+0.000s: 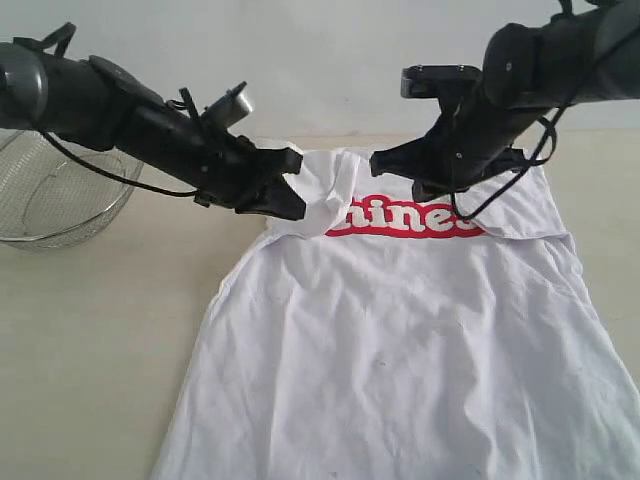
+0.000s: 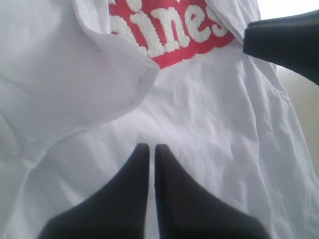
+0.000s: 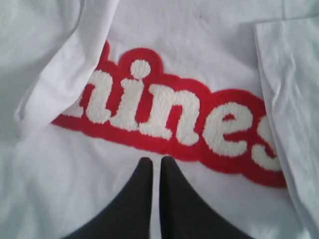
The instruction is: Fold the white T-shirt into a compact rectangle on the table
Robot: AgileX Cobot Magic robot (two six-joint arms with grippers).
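Note:
The white T-shirt (image 1: 400, 340) lies flat on the table (image 1: 100, 330), hem toward the near edge. Its red lettered band (image 1: 400, 220) shows across the chest. Both sleeves are folded inward: one flap (image 1: 320, 195) covers the start of the lettering, the other (image 1: 525, 205) its end. My left gripper (image 1: 292, 195) hovers by the left flap, shut, nothing between its fingers (image 2: 152, 147). My right gripper (image 1: 385, 160) hangs over the collar end, shut and empty (image 3: 156, 160), with the red band (image 3: 164, 114) just beyond its tips. The right gripper's dark tip (image 2: 284, 40) shows in the left wrist view.
A wire-mesh metal bowl (image 1: 60, 190) stands on the table at the far left, under the left arm. A pale wall rises behind the table. Bare tabletop shows left of the shirt and in a strip at its right.

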